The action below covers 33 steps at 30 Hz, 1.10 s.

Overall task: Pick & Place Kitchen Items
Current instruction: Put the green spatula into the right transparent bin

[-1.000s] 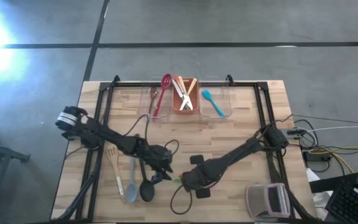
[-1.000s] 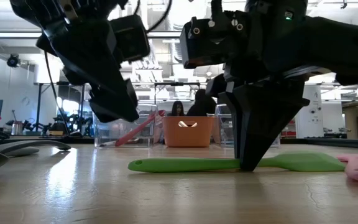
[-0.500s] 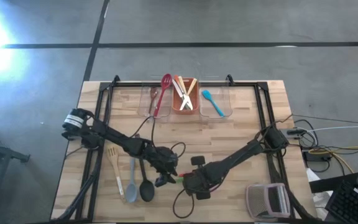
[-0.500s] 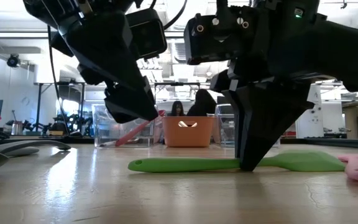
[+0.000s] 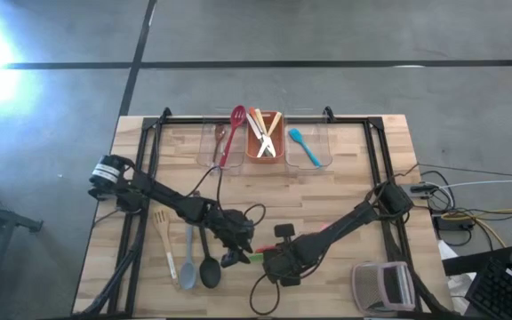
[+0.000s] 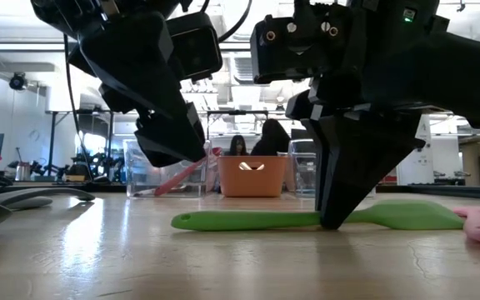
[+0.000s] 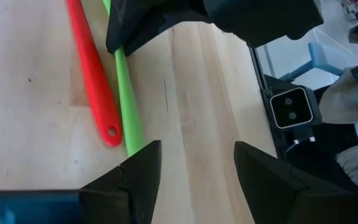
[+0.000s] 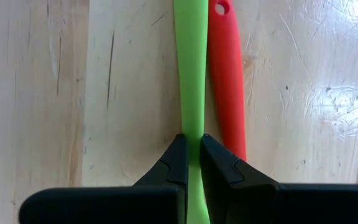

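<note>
While the table (image 5: 345,169) carries bins at its far edge, the right gripper (image 8: 189,163) pinches the green spoon (image 8: 190,74) lying flat near the front, beside a red spoon (image 8: 226,81), probably to lift it. Close by, the left gripper (image 7: 191,168) hovers, fingers spread and empty.

Matt green plastic spoon (image 8: 191,74) — grainy wood table (image 8: 48,93)

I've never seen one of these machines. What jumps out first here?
Two dark arms meet over the front middle of the wooden table. The right pincer is shut on a bright green spoon lying beside a red spoon, while the left pincer hangs open close by. At the back, three bins hold more utensils.
</note>
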Tool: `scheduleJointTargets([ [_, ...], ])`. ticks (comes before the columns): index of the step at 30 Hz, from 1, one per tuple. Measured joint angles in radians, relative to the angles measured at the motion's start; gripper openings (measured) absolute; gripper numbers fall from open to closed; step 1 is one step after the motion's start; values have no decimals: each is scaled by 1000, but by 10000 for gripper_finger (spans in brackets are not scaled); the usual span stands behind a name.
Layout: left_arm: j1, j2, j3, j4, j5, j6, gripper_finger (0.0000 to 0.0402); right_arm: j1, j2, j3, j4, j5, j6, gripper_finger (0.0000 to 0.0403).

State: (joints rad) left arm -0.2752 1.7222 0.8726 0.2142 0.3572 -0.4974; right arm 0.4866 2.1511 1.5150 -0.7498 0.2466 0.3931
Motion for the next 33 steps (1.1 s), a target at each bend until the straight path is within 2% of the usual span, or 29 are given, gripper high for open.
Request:
scheduleJointTargets([
  [11,0,15,0,15,17,-10,204,9,-4,44,4,0,-5,8],
  [17,-1,127,3,103,109,-55,204,8,-5,42,6,0,-6,8],
  [23,-3,211,102,104,176,-16,204,8,-6,41,5,0,-3,9],
  [29,-2,234,195,-10,180,62,204,9,-7,40,5,1,-3,10],
  [33,-1,232,235,-117,117,133,204,9,-7,40,6,2,-3,10],
])
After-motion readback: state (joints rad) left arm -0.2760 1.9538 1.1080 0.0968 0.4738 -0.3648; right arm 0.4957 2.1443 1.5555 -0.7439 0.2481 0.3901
